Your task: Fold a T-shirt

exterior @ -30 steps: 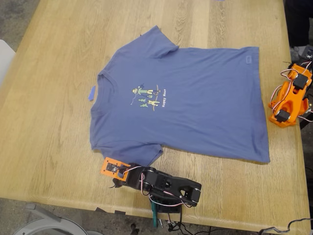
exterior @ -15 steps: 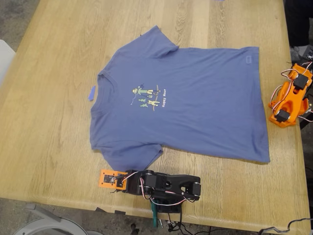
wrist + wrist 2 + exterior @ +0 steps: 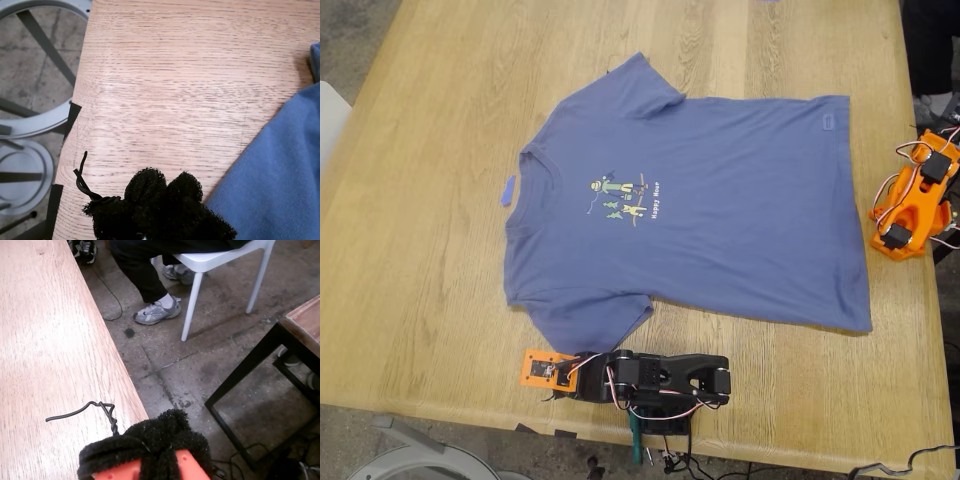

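**No fold made yet: the shirt lies flat**

Nothing of the folding is done, I judge. The table (image 3: 420, 200), pale wood, carries the T-shirt (image 3: 720, 210), spread open and print up, sleeves out. My first hand (image 3: 162, 192) has its fuzzy tips together, beside a sleeve edge, holding nothing. My second hand (image 3: 150, 445) looks closed too, off the cloth. Below are concrete floor (image 3: 200, 360) and a white chair (image 3: 220, 260).

One black arm (image 3: 665, 380) with orange wrist plate, one orange arm (image 3: 912, 195), red-and-white cables, fuzzy black-padded jaws.
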